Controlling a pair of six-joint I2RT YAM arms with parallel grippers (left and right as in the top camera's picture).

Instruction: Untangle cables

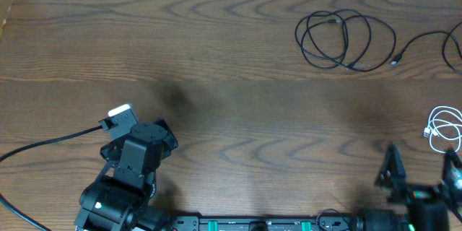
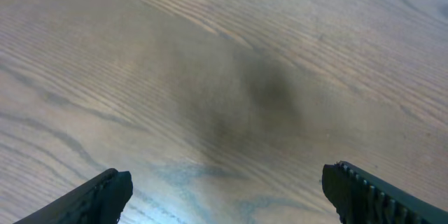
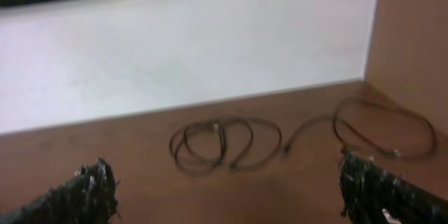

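Wooden counter (image 1: 231,65) carried everything. Left fingers (image 2: 105,192) and right fingers (image 3: 87,189) both gaped wide, holding and touching nothing. A coiled black cable (image 1: 345,40) lay at the far right, a second black cable (image 1: 432,34) just beside it, and a bunched white cable (image 1: 442,130) near the right fingers.

Free passage L & ctr over bare table (image 1: 231,79); black cables (image 1: 345,40) & white cable (image 1: 442,131) clutter far R.
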